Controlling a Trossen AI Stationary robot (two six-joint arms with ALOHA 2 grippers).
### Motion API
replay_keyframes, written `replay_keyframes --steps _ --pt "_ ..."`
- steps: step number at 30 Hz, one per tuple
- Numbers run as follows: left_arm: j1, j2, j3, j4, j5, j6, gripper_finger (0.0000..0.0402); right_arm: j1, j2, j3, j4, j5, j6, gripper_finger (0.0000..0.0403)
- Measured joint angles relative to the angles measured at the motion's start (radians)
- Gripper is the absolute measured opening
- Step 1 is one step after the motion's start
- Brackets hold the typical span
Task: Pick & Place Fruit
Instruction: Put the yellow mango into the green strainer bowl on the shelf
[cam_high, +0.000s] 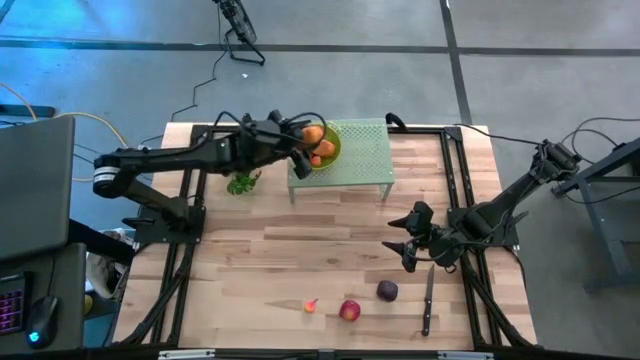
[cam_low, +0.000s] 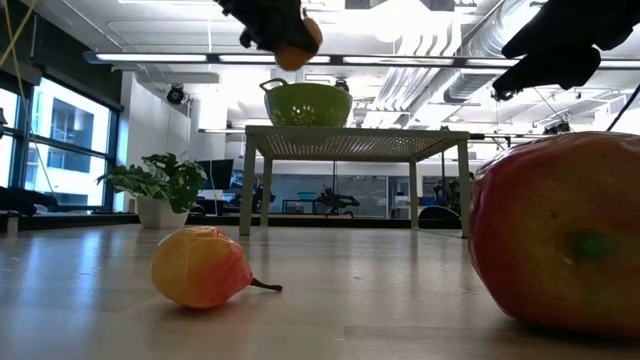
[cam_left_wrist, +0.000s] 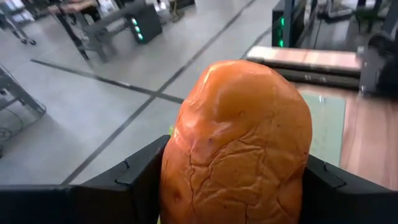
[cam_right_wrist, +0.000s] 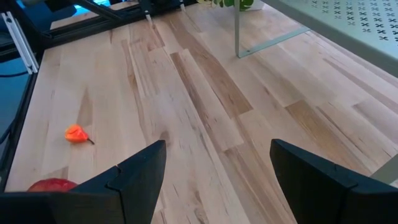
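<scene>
We see the left gripper (cam_high: 303, 141) clenching an orange fruit (cam_high: 312, 135) above the bowl (cam_high: 333, 146); beyond the released right gripper (cam_high: 408, 243), apple (cam_high: 349, 311), plum (cam_high: 387, 290) and pepper (cam_high: 311, 305) remain.

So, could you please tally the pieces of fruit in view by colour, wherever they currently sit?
Orange oblong fruit: 3, one held in the left gripper above the green bowl, two lying in that bowl
Round red apple: 1
Dark purple plum-like fruit: 1
Small orange-red stemmed fruit: 1
Total: 6
</scene>
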Motion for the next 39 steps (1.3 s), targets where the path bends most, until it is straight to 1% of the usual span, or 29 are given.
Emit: replay_keyframes --steps 11,15,21,23,28,39 --pt "0.003 0.043 0.000 -0.037 0.000 -0.002 0.0239 0.000 0.000 0.000 0.005 -0.001 0.000 0.0281" --pt "0.018 0.043 0.000 -0.055 0.000 -0.004 0.0239 0.000 0.000 0.000 0.007 -0.001 0.000 0.0281" --pt "0.071 0.043 0.000 -0.086 0.006 -0.032 0.0239 0.000 0.000 0.000 0.010 -0.001 -0.001 0.0281" --pt "0.083 0.043 0.000 -0.084 0.017 -0.035 0.0239 0.000 0.000 0.000 0.015 -0.001 -0.001 0.0281" --pt "0.092 0.043 0.000 -0.069 0.087 -0.039 0.0239 0.000 0.000 0.000 0.015 -0.001 -0.001 0.0281" --pt "0.091 0.100 0.000 -0.073 0.088 -0.042 0.0241 0.000 0.000 0.000 0.014 -0.001 -0.003 0.0281"
